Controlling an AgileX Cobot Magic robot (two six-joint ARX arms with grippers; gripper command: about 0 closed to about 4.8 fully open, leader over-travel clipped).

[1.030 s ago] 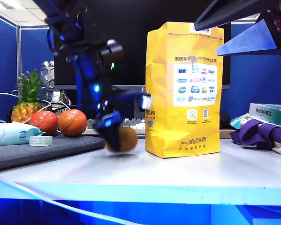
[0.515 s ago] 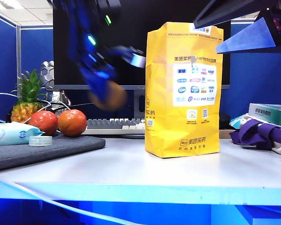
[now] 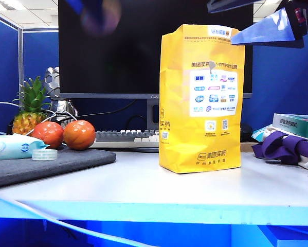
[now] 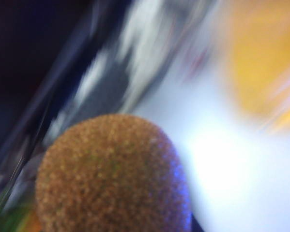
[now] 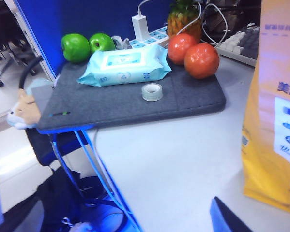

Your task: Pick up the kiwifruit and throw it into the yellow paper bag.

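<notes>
Left gripper (image 3: 92,13): blurred at the top edge of the exterior view, high above the tabletop and left of the bag's mouth; jaws clamped on the kiwifruit.
Kiwifruit (image 4: 111,176): brown and fuzzy, filling the lower part of the left wrist view; in the exterior view only a faint round smear in front of the dark monitor.
Yellow paper bag (image 3: 201,98): stands upright on the white tabletop (image 3: 159,188), creased, with a white panel of small blue logos facing the camera.
Right gripper (image 3: 269,28): raised at the upper right of the exterior view, above and just right of the bag; its jaws are open.
Grey mat (image 5: 135,101): carries two tomatoes (image 5: 193,54), a pack of wet wipes (image 5: 125,67), a roll of clear tape (image 5: 152,92) and two green apples (image 5: 89,46).
Pineapple (image 3: 29,110): behind the tomatoes, left of the keyboard (image 3: 125,137).
Purple cloth (image 3: 287,146): bunched on the tabletop at the right.
</notes>
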